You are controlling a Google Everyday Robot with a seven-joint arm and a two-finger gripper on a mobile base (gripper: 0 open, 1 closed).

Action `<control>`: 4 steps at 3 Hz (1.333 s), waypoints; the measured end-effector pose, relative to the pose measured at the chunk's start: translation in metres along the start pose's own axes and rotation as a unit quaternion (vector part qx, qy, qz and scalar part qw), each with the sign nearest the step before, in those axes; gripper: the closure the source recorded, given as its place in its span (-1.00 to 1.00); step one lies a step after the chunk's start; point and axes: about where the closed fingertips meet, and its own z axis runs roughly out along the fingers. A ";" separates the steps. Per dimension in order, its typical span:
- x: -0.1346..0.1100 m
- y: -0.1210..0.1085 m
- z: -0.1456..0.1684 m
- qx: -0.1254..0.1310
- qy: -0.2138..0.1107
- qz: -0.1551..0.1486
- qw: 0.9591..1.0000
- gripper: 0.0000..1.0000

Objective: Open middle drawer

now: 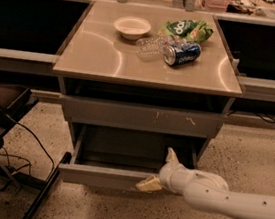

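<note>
camera view: gripper (160, 170) at middle drawer (98, 176), speckled floor (113, 214)

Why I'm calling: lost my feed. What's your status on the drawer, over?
Gripper open at the middle drawer front, right end, one finger inside, one outside. Drawer pulled well out. Nothing seen blocking its path.

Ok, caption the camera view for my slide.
Open gripper at the front edge of the pulled-out middle drawer.

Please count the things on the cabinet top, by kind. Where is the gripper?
Bowl: 1
Chip bag: 1
Plastic bottle: 1
Can: 1
Total: 4
The gripper is at the front edge of the open middle drawer.
</note>
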 end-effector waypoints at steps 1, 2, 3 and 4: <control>-0.003 -0.005 0.000 0.004 -0.002 0.000 1.000 -1.00; -0.001 -0.002 0.005 -0.001 0.004 -0.008 1.000 -1.00; 0.014 0.009 0.027 -0.017 0.023 -0.016 0.999 -1.00; 0.027 0.022 0.058 -0.035 0.041 -0.016 0.998 -1.00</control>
